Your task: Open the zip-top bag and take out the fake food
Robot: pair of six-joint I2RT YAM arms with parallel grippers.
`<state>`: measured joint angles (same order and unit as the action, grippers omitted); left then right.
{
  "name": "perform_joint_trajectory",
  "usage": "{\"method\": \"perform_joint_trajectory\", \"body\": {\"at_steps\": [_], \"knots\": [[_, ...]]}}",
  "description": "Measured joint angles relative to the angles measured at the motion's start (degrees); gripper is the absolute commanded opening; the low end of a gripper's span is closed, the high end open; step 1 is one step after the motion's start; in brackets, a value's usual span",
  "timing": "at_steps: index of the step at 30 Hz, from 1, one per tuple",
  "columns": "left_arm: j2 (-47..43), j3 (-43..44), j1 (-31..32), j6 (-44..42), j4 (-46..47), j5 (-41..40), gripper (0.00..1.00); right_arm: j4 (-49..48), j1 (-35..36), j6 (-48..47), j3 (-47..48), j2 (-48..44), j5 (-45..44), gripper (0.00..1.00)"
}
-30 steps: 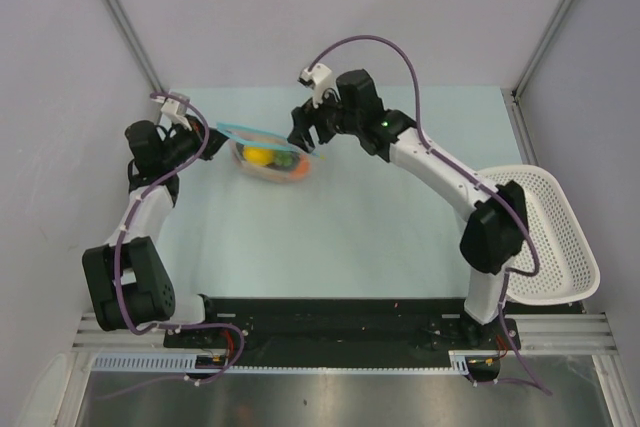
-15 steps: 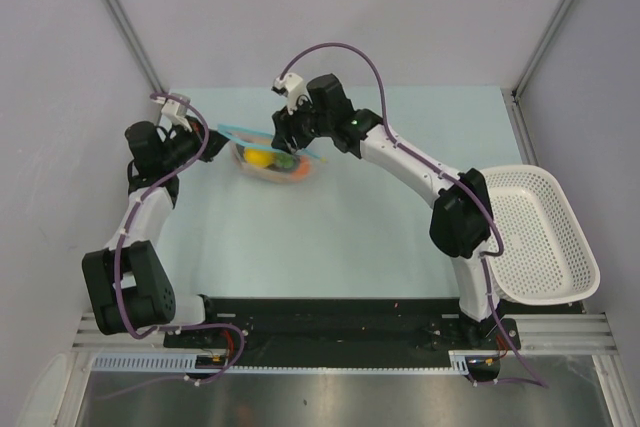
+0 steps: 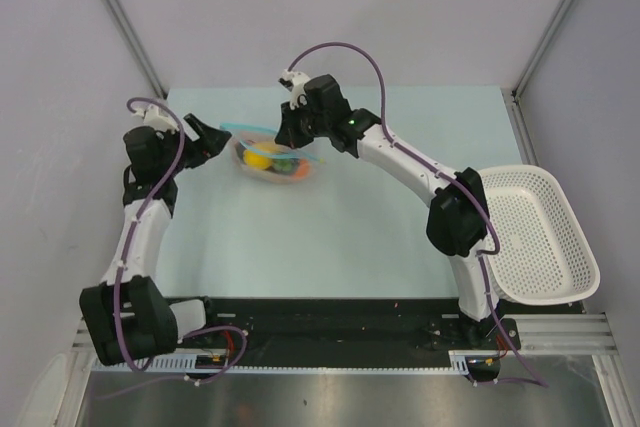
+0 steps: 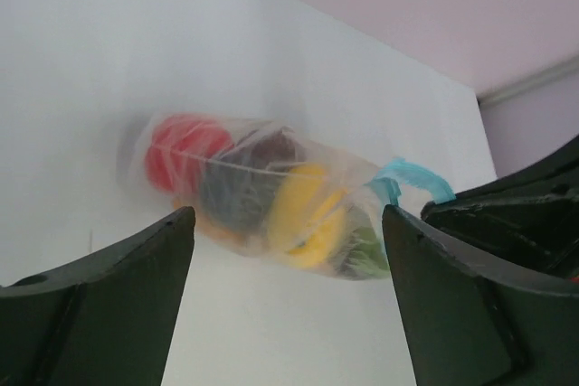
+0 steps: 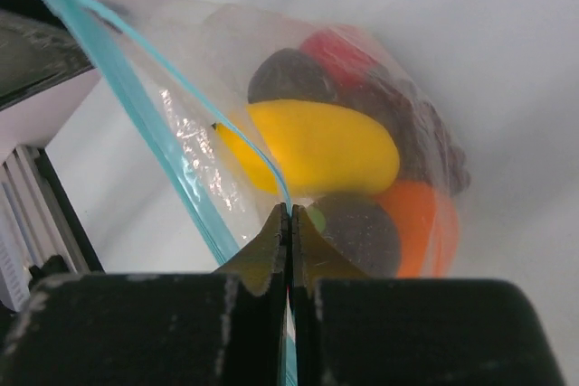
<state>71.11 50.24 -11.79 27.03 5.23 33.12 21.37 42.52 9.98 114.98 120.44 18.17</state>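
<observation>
The zip-top bag (image 3: 276, 160) lies at the back middle of the table, clear and crinkly, its teal zip strip (image 5: 136, 88) standing apart at the mouth. The fake food is inside: a yellow oblong (image 5: 317, 146), an orange ball (image 5: 421, 223), a red ball (image 5: 339, 47) and dark pieces (image 5: 285, 74). My right gripper (image 5: 289, 212) is shut on one lip of the zip strip; in the top view it (image 3: 286, 138) sits over the bag's back edge. My left gripper (image 3: 212, 143) stands open just left of the bag, apart from it. The left wrist view frames the bag (image 4: 262, 189) between both fingers (image 4: 109, 305).
A white perforated basket (image 3: 560, 247) sits at the table's right edge, beside the right arm's elbow. Grey walls close in the back and both sides. The arm bases stand on a black rail along the near edge.
My left gripper let go of the bag's edge and opened wide. My right gripper closed on the zip strip.
</observation>
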Motion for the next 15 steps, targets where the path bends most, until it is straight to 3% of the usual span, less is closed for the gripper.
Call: {"method": "perform_joint_trajectory", "body": {"at_steps": [3, 7, 15], "knots": [[-5.18, -0.33, 1.42, 6.69, -8.57, -8.33, 0.85, 0.02, 0.0, 5.4, 0.0, 0.0, -2.49, 0.0], [-9.29, -3.61, 4.98, 14.75, -12.85, -11.96, 0.81, 0.26, 0.02, 9.49, 0.28, 0.0, -4.31, 0.0], [-18.6, -9.7, 20.24, 30.45, -16.22, -21.46, 0.84, 0.83, 0.55, 12.81, 0.55, 0.0, -5.99, 0.0]]}}
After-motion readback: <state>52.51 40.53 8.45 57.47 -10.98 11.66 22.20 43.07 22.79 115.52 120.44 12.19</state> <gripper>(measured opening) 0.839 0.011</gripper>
